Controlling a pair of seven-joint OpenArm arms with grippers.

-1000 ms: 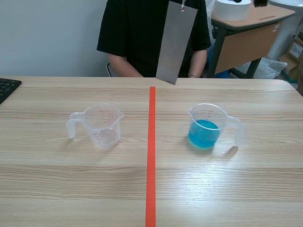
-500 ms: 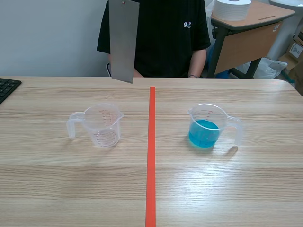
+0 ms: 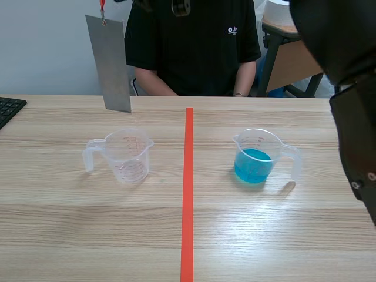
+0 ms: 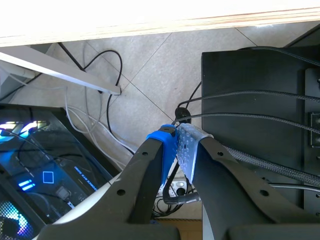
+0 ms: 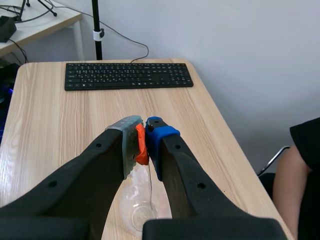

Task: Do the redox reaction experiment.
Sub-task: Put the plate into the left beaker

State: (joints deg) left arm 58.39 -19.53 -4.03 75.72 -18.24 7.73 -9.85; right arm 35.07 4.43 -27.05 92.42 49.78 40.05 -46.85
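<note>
1. Grey metal sheet (image 3: 108, 64) hangs upright in the air over the left half of the table (image 3: 282, 235), suspended from a small orange-red tab (image 3: 102, 7) at its top edge.
2. On my right wrist feed, the right gripper (image 5: 143, 132) is clamped on that orange-red tab, which is pinched between the grey pad and the blue pad.
3. Directly under those fingers I see the empty measuring cup (image 5: 141, 212), so the sheet sits above it, with its lower edge not in the cup.
4. From the scene camera, the empty measuring cup (image 3: 124, 154) stands left of the orange tape line (image 3: 187, 200), its handle pointing away from the line.
5. Right of the line stands the measuring cup with blue liquid (image 3: 256, 157), upright, with its handle turned outward. It is well apart from the sheet.
6. My right arm (image 3: 343, 88) fills the right edge of the scene view and reaches across the top.
7. My left gripper (image 4: 176, 140) is closed on nothing, pads pressed together. It is below the table edge, facing floor tiles, cables (image 4: 107, 107) and a computer case (image 4: 42, 170).
8. Across the table a person (image 3: 194, 47) in a black shirt is seated.
9. One black keyboard (image 3: 9, 109) lies at the table's left edge.
</note>
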